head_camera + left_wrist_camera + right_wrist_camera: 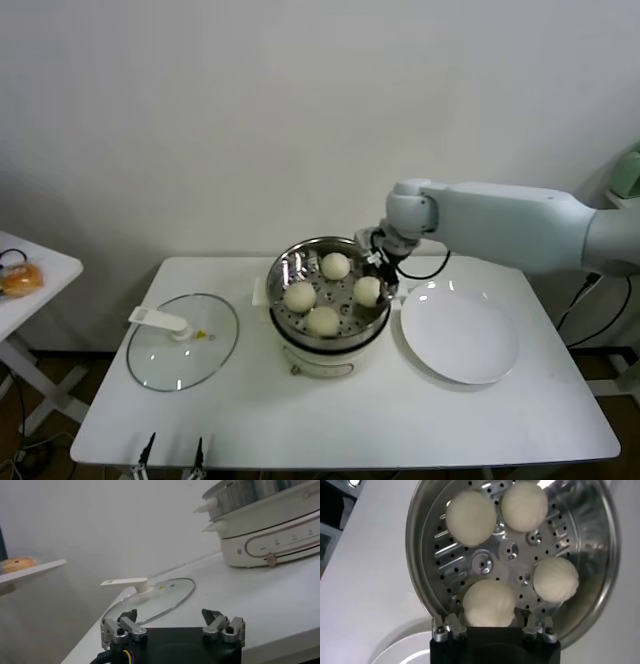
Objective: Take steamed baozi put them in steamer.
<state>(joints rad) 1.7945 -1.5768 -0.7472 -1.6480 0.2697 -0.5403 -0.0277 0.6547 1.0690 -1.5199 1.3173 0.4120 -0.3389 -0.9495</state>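
The steel steamer [276, 292] stands mid-table on its cream pot base. Three cream-white baozi lie in it: at the back [335, 265], left [299, 296] and front [322, 321]. My right gripper [383, 268] hangs over the steamer's right rim, closed on a fourth baozi. In the right wrist view its fingers [454, 630] stand on either side of the nearest baozi [489, 602], which they still hold. My left gripper [172, 450] is parked, open and empty, low at the table's front left edge.
A white plate [460, 335] lies right of the steamer. The glass lid [185, 345] with its white handle lies left of it. An orange-brown bun [22, 278] sits on a side table at far left.
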